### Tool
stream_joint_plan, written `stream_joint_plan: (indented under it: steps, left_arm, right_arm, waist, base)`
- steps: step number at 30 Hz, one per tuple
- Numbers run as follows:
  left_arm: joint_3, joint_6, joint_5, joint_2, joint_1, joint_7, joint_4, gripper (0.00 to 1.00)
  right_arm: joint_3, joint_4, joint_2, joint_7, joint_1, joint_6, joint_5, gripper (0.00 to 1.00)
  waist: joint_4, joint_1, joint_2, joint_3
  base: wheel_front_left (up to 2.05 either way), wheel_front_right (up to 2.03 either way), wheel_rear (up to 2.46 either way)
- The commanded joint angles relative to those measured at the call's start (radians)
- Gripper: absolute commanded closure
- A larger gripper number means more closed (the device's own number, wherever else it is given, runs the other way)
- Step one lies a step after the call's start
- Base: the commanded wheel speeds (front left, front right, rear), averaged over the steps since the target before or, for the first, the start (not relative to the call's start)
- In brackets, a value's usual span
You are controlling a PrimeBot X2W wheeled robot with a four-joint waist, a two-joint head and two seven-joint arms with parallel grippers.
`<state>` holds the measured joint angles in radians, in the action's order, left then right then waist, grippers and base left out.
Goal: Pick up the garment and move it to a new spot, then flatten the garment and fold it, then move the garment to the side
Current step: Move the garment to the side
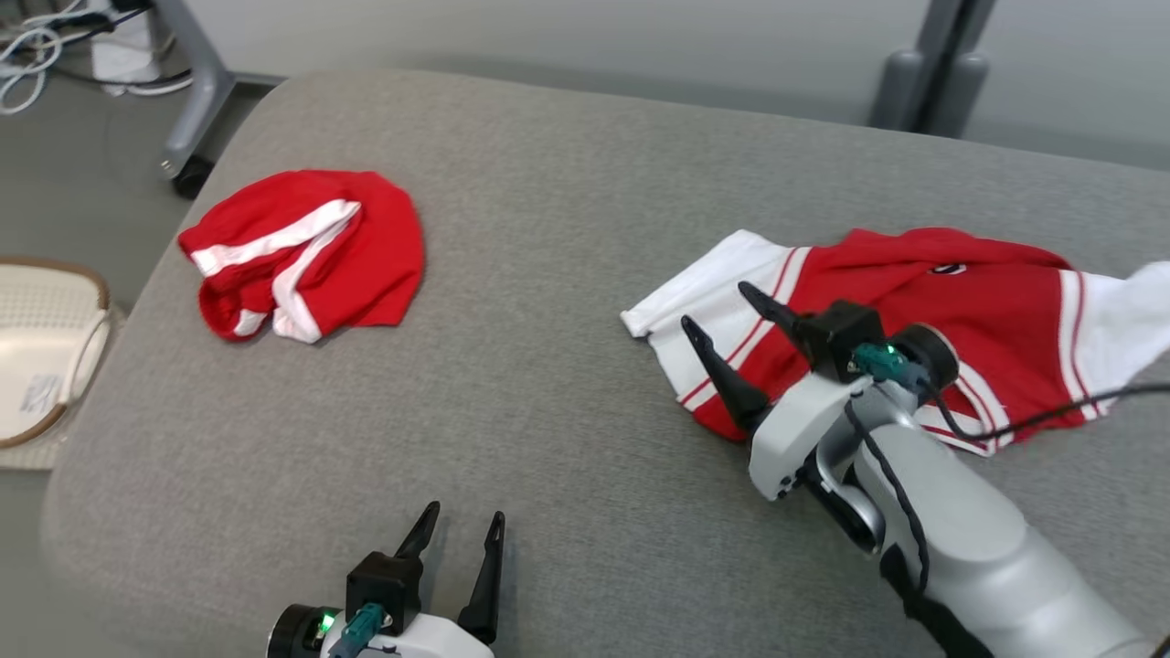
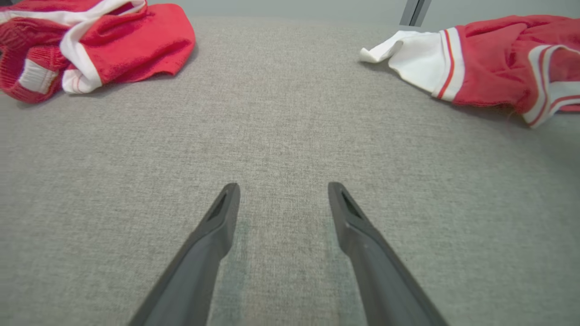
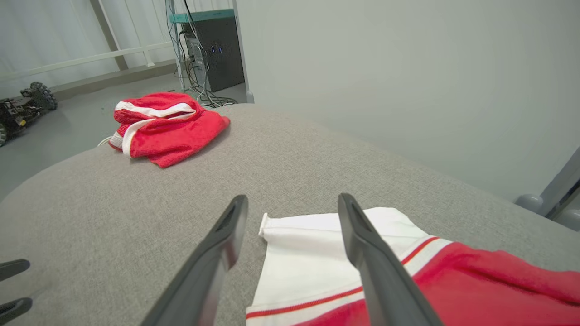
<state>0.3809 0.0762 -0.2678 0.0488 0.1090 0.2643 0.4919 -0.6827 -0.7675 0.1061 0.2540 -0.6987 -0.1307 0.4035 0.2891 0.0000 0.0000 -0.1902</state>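
Observation:
A red garment [image 1: 960,283] with white sleeves and red stripes lies rumpled on the right of the grey padded surface [image 1: 548,320]. It is also in the left wrist view [image 2: 489,59] and in the right wrist view [image 3: 308,253]. My right gripper [image 1: 713,306] hovers open just over its left white sleeve, nothing between the fingers [image 3: 292,197]. My left gripper [image 1: 465,510] stands open over bare fabric near the front edge [image 2: 283,185], holding nothing. A second red garment [image 1: 311,251] with white bands sits bunched at the far left [image 2: 127,40] [image 3: 167,127].
A white basket [image 1: 37,356] stands on the floor off the left edge. A table leg with a caster [image 1: 192,100] and cables lie beyond the far left corner, a grey post [image 1: 932,82] at the back right. A computer tower [image 3: 213,50] stands by the wall.

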Motion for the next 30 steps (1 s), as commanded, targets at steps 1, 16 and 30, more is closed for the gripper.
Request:
stream_joint_plan:
  steps: [1,16,30]
  left_arm:
    - [0.008,0.007,-0.011,0.004,0.011,0.0,-0.003,0.0]
    - [0.05,0.039,-0.067,0.003,0.021,0.0,-0.019,0.0]
    - [0.027,0.033,-0.047,0.004,0.031,0.0,-0.01,0.0]
  right_arm:
    - [-0.023,-0.033,0.013,-0.013,-0.031,0.0,0.008,0.0]
    - [-0.216,-0.258,0.05,-0.123,-0.17,0.0,0.087,0.55]
    - [-0.108,-0.188,0.079,0.013,-0.321,0.0,0.163,1.0]
  waist:
    - [0.056,0.0,0.0,-0.038]
    - [0.159,0.0,0.0,-0.104]
    - [0.096,0.0,0.0,-0.063]
  base:
    - [0.0,0.0,0.0]
    - [0.0,0.0,0.0]
    - [0.0,0.0,0.0]
